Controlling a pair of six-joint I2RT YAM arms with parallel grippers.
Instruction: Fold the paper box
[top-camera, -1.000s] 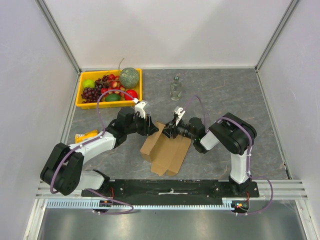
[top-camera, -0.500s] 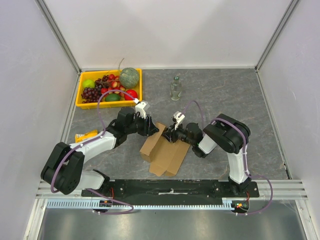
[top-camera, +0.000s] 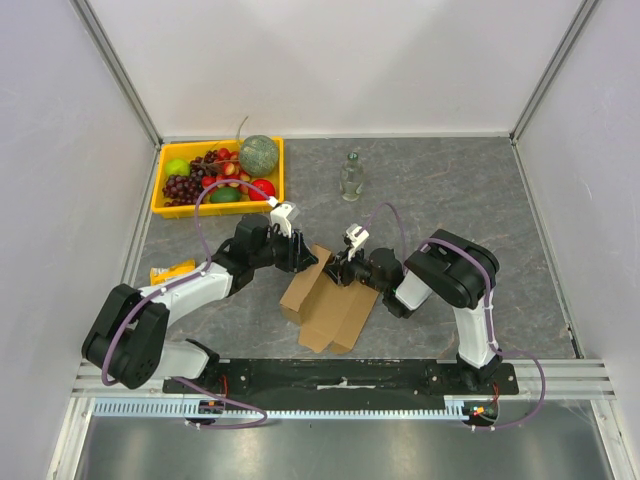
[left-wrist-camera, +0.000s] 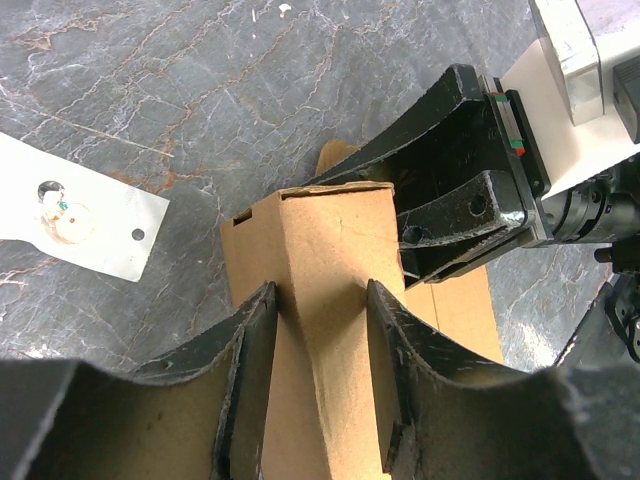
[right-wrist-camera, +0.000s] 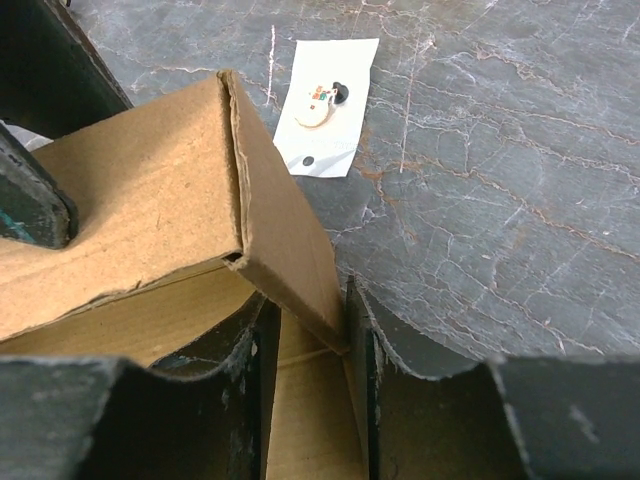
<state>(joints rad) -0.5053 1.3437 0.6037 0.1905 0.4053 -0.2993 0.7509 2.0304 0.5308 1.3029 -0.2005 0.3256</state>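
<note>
The paper box (top-camera: 330, 305) is brown corrugated cardboard, partly folded, lying on the grey table between the two arms. My left gripper (top-camera: 303, 256) comes in from the left. In the left wrist view its jaws (left-wrist-camera: 320, 298) are shut on a raised, folded wall of the paper box (left-wrist-camera: 335, 240). My right gripper (top-camera: 341, 268) reaches in from the right, and its black body (left-wrist-camera: 455, 200) presses close behind that wall. In the right wrist view, my right gripper (right-wrist-camera: 308, 305) has a slanted side flap of the paper box (right-wrist-camera: 285, 250) caught between its fingers, the flap's edge against the right finger (right-wrist-camera: 358, 330).
A yellow tray (top-camera: 158, 203) of fruit stands at the back left. A clear bottle (top-camera: 350, 177) stands behind the box. A yellow packet (top-camera: 172, 271) lies by the left arm. A white tag (right-wrist-camera: 325, 100) lies on the table beside the box, also in the left wrist view (left-wrist-camera: 85, 220).
The right arm's elbow has swung left and slightly toward the near edge, and its gripper has pushed a little further into the box. The left arm has held still.
</note>
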